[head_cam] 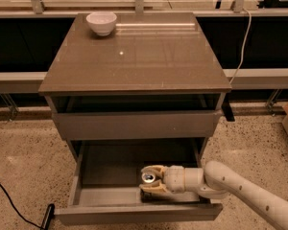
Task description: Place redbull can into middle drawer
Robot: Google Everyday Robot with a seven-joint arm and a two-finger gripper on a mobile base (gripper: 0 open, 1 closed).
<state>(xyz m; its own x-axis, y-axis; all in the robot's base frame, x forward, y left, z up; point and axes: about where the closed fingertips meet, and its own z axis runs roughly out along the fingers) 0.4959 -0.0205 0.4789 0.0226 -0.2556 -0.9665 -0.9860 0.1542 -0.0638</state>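
The middle drawer [105,171] of the grey cabinet is pulled out and open. The redbull can [148,178] stands upright inside it near the front right, its shiny pull-tab top showing. My gripper [149,180] reaches in from the right, down in the drawer, with a beige finger on each side of the can, opening around it. The can's lower body is hidden by the fingers and the drawer front.
A white bowl [101,22] sits at the back left of the cabinet top [134,56]. The top drawer [134,123] is shut. A black cable [9,200] lies on the speckled floor at the left. A railing runs behind the cabinet.
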